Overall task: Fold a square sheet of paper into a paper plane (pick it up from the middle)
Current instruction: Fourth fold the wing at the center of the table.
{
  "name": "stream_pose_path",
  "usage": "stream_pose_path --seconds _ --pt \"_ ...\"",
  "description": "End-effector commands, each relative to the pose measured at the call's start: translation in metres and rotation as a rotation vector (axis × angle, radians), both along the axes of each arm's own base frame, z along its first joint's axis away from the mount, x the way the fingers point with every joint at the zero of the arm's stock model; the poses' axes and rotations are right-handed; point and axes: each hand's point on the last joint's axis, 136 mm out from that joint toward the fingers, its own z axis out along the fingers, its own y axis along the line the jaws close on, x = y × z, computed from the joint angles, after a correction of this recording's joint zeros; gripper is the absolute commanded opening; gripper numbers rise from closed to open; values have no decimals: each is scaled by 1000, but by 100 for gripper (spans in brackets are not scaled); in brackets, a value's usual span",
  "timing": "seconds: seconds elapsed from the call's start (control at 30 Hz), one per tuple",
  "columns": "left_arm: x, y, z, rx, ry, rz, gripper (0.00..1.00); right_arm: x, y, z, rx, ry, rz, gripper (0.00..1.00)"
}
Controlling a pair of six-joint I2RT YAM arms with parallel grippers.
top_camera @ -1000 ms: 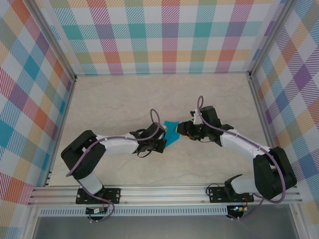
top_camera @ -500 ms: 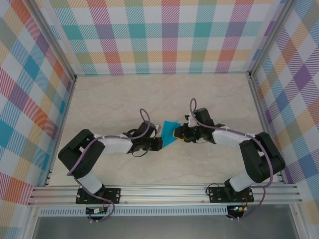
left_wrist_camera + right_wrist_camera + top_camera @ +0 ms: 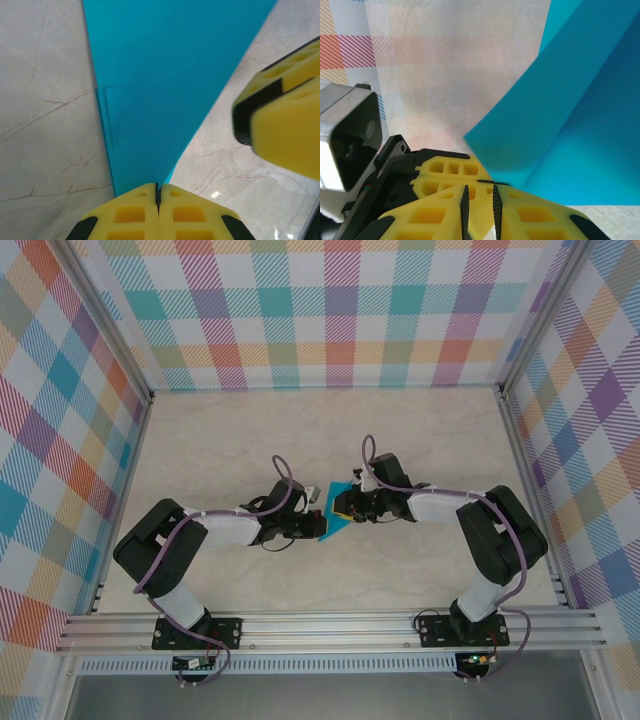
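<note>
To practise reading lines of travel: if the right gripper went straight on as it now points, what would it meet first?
Probably the teal paper, just ahead of the right gripper; the left gripper sits close behind, depth unclear.

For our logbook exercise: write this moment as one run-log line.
square sheet of paper: teal, creased | left gripper: shut on it | right gripper: nearly closed beside it, grip unclear
</note>
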Motion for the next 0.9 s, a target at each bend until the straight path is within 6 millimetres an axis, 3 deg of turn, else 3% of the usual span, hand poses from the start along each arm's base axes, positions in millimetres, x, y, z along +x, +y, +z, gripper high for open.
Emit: stream_pose_path --seconds 0.0,0.27,0.57,0.87 --pt "1 1 -3 -32 24 -1 4 10 12 10 44 -22 9 22" --pt "3 2 -8 -36 45 -2 4 18 16 4 48 -8 -5 22" --pt "3 7 -11 -39 55 7 5 27 14 -20 -8 25 -41 21" --pt "-1 11 -18 -9 68 -5 12 27 8 -30 -50 43 -73 21"
